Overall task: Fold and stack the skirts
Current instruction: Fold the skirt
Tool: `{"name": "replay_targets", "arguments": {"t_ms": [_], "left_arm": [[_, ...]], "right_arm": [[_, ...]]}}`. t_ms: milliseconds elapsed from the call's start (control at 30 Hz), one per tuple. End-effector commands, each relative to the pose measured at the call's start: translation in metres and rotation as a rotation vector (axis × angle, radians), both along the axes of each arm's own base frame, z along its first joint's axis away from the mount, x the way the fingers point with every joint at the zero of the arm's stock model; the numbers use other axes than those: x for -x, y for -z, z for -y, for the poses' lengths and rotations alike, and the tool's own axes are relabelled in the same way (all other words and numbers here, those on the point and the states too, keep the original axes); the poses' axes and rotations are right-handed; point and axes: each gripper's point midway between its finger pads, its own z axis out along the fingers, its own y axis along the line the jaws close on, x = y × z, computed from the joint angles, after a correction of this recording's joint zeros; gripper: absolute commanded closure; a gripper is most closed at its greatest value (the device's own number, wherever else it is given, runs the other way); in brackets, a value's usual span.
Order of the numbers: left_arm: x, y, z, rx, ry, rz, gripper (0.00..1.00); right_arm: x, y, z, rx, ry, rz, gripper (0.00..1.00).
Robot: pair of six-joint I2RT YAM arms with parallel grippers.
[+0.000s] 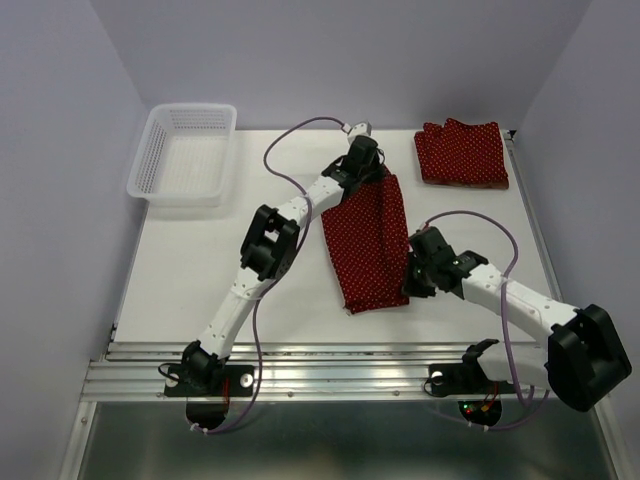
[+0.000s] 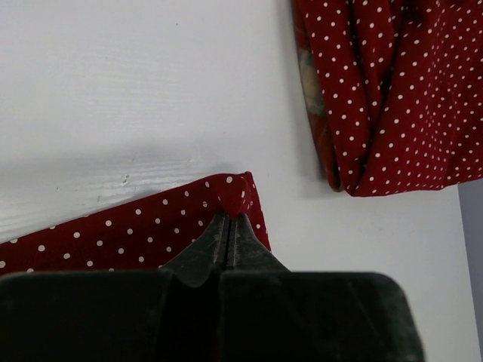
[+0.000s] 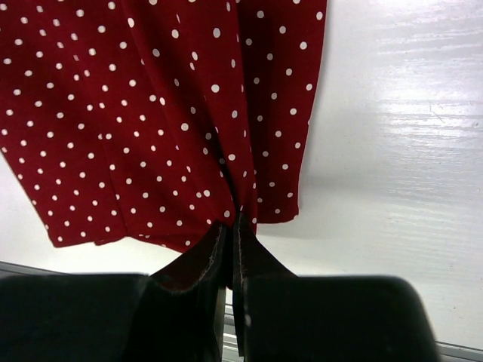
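My left tool (image 2: 229,217) pinches the far corner of the dotted skirt (image 1: 365,240) and my right tool (image 3: 234,220) pinches its near hem. That pulls it flat on the surface (image 1: 200,270) for folding. A folded skirt (image 1: 462,153) lies at the far right corner.
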Motion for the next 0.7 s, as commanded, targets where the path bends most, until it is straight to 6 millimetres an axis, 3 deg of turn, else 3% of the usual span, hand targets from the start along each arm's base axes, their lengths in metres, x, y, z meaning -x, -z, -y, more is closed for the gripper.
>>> {"name": "replay_targets", "arguments": {"t_ms": [0, 233, 333, 400, 433, 500, 567, 633, 667], "left_arm": [[-0.013, -0.037, 0.011, 0.071, -0.022, 0.098, 1.00], [-0.010, -0.028, 0.021, 0.090, 0.000, 0.088, 0.98], [-0.006, -0.032, 0.026, 0.096, 0.007, 0.094, 0.86], [-0.004, -0.035, 0.028, 0.093, 0.013, 0.101, 0.67], [-0.002, -0.036, 0.031, 0.094, 0.023, 0.102, 0.59], [0.001, -0.046, 0.032, 0.101, 0.036, 0.113, 0.41], [0.005, -0.053, 0.035, 0.103, 0.052, 0.120, 0.25], [0.009, -0.074, 0.034, 0.115, 0.061, 0.144, 0.03], [0.013, -0.088, 0.034, 0.118, 0.076, 0.158, 0.01]], "right_arm": [[-0.002, 0.007, 0.003, 0.002, 0.022, -0.007, 0.99], [-0.002, 0.025, 0.014, 0.043, 0.064, -0.020, 0.92], [-0.002, 0.025, 0.017, 0.054, 0.087, -0.011, 0.87], [-0.005, 0.022, 0.021, 0.053, 0.119, 0.001, 0.80], [-0.005, 0.019, 0.023, 0.057, 0.133, 0.006, 0.68], [-0.005, 0.015, 0.026, 0.061, 0.155, 0.010, 0.55], [-0.006, 0.006, 0.029, 0.076, 0.158, 0.023, 0.33], [-0.009, -0.007, 0.031, 0.075, 0.160, 0.058, 0.15], [-0.011, -0.019, 0.033, 0.071, 0.160, 0.094, 0.01]]}}
